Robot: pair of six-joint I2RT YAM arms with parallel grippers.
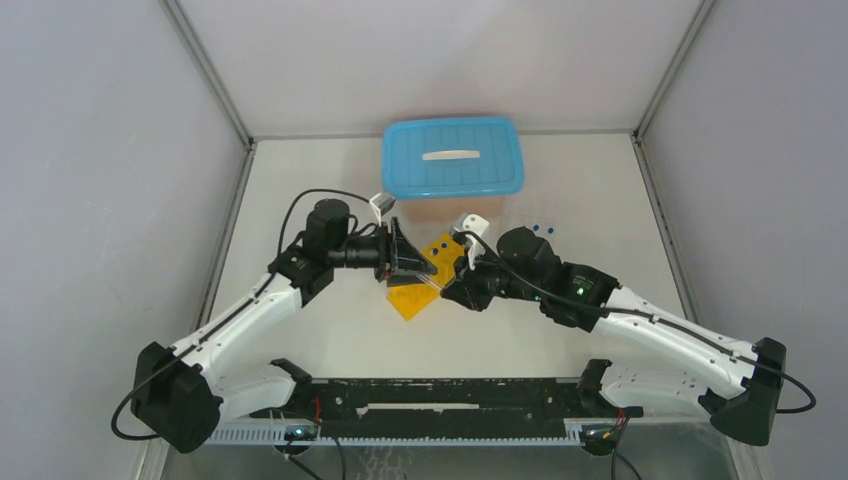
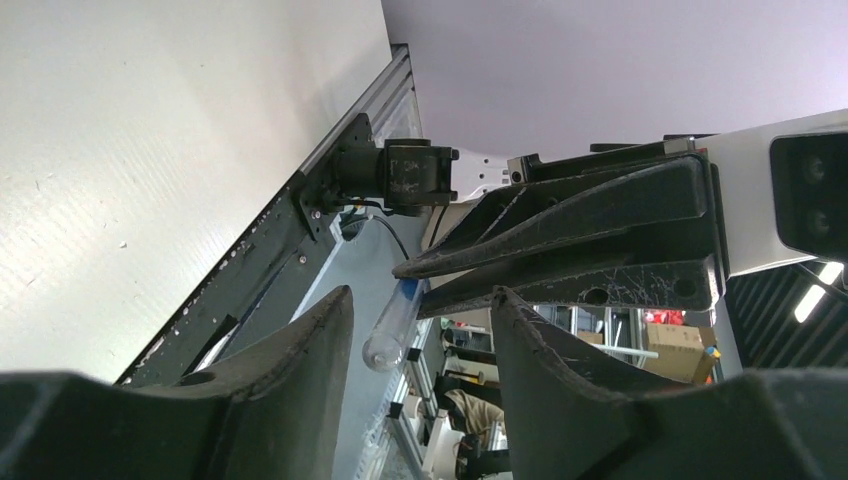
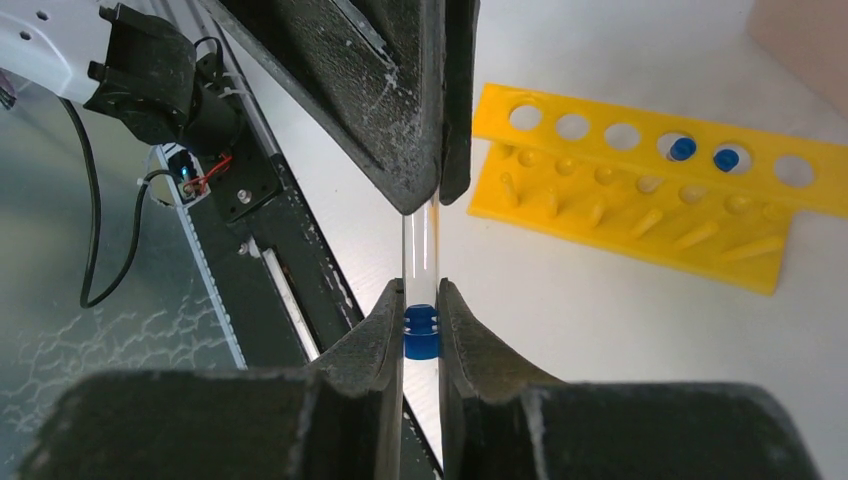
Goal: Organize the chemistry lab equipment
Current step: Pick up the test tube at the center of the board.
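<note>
As a clear blue-capped tube (image 3: 421, 245) hangs in the air just beside the yellow rack (image 3: 640, 205), the right pincer (image 3: 420, 290) grips its capped end, the blue cap pinched between two black fingers (image 3: 385, 335). The tube's clear, rounded end reaches in between the fingers of the left pincer (image 2: 420, 296). In the left wrist view those jaws stand apart, wider than the tube, and do not press on it. In the right wrist view the same fingers overlap, so the gap cannot be made out there.

Seen from above, the two pincers meet tip to tip close over the rack, the left arm reaching in from the rack's left and the right arm from its right.

The rack rests near the middle of the white tabletop (image 1: 350, 340). It shows a row of round holes along its top and pegs lower down. Two more blue-capped tubes (image 3: 682, 148) stand in neighbouring holes.

Behind the rack sits a blue-lidded bin (image 1: 452, 160), lid on. To the rack's right, near that bin, a few small blue caps (image 1: 541, 228) sit on the tabletop, too small to tell more. On the rack's near side, a black rail (image 1: 450, 395) runs along the tabletop's edge between the arm bases.
</note>
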